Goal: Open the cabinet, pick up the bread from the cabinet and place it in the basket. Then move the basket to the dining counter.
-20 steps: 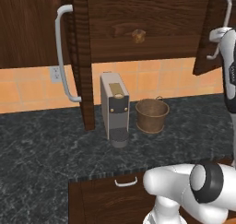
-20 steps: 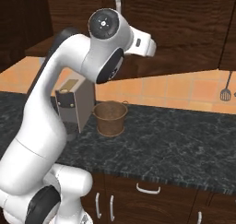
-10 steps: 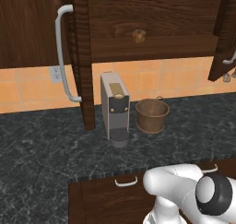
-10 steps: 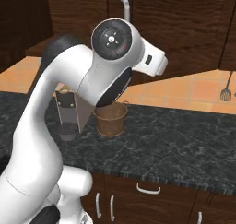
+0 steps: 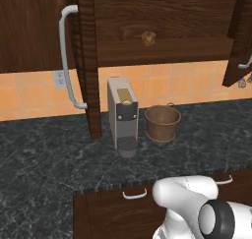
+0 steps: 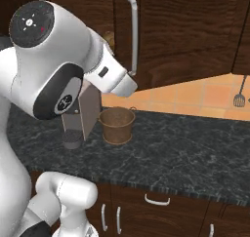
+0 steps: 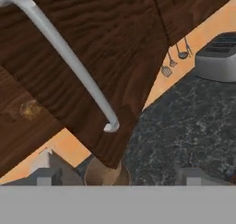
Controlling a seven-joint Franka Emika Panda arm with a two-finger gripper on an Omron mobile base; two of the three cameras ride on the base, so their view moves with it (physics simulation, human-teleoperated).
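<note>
cabinet (image 5: 162, 21) doors stood open | bread (image 5: 148, 38) sat on its shelf | basket (image 5: 162, 122) stood on desk (image 5: 49, 159) beside coffee machine (image 5: 122, 115) | jaws: could not tell, tips barely visible

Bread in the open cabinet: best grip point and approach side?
Grip the bread across its round sides, coming in level from the open front of the cabinet. It sits upright on the shelf with the back wall behind it and the basket below, so only the front looks free.
</note>
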